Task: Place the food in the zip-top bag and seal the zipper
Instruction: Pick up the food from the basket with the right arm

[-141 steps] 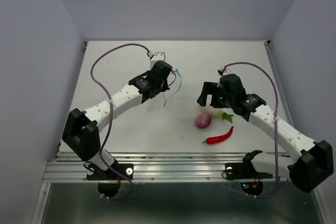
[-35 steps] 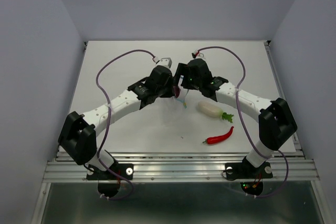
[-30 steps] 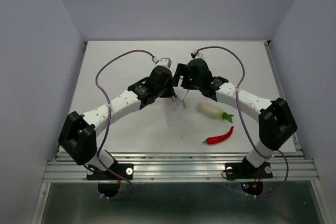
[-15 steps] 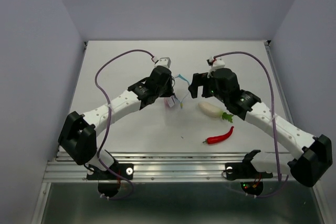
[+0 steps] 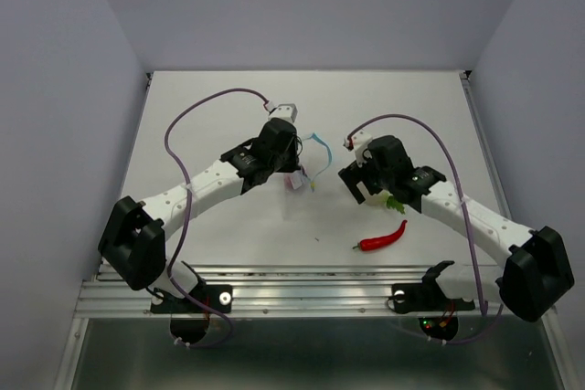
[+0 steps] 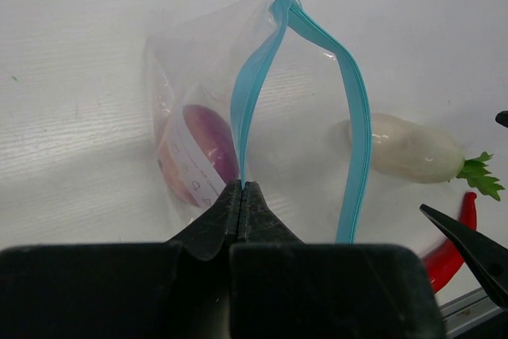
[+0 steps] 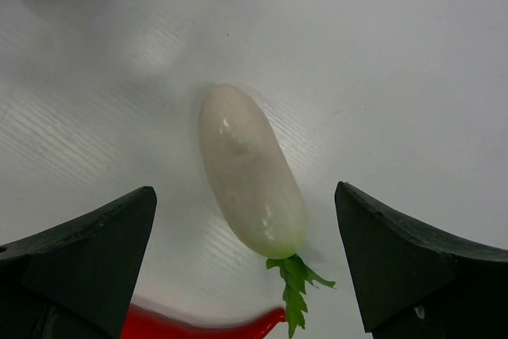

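Observation:
My left gripper (image 6: 242,188) is shut on the light-blue zipper (image 6: 252,93) of the clear zip-top bag (image 6: 206,117) and holds its mouth open above the table; it also shows in the top view (image 5: 294,163). The purple-red onion (image 6: 202,152) lies inside the bag. My right gripper (image 7: 246,220) is open and empty, its jaws either side of the white radish (image 7: 250,172), just above it. In the top view the right gripper (image 5: 364,182) covers most of the radish; only its green leaves (image 5: 395,203) show. The red chili (image 5: 382,237) lies on the table near the radish.
The white table (image 5: 219,216) has a metal rail along its near edge (image 5: 302,285). Purple cables (image 5: 196,111) loop over both arms. Grey walls stand on three sides.
My right gripper dropped the onion into the bag, drew back to the right and came down over the radish. The left gripper still holds the bag, its mouth now wider.

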Motion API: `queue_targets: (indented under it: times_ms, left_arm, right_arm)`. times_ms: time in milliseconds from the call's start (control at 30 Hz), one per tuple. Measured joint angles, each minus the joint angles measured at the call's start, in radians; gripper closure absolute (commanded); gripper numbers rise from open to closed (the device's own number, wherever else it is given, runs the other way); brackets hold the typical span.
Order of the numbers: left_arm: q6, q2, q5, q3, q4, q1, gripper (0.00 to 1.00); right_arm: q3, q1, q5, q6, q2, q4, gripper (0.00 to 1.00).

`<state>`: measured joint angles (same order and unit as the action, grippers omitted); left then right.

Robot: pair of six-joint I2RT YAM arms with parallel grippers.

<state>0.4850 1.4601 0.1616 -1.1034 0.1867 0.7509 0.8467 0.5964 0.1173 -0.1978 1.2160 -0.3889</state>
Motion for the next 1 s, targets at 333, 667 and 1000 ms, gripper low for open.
queue_targets:
  times_ms: [333, 667, 1000]
  left_arm:
    - [-0.01, 0.0, -0.015, 0.001, -0.012, 0.0, 1.0]
    - [-0.013, 0.0, -0.028, 0.004, -0.014, 0.0, 1.0]
    - [-0.014, 0.0, -0.031, 0.004, -0.019, 0.0, 1.0]
  right_arm:
    - [0.0, -0.084, -0.074, -0.061, 0.086, 0.0, 0.0]
    - [0.007, -0.154, -0.16, -0.061, 0.222, -0.002, 0.07]
    - [0.032, -0.165, -0.226, -0.036, 0.284, -0.006, 0.25]
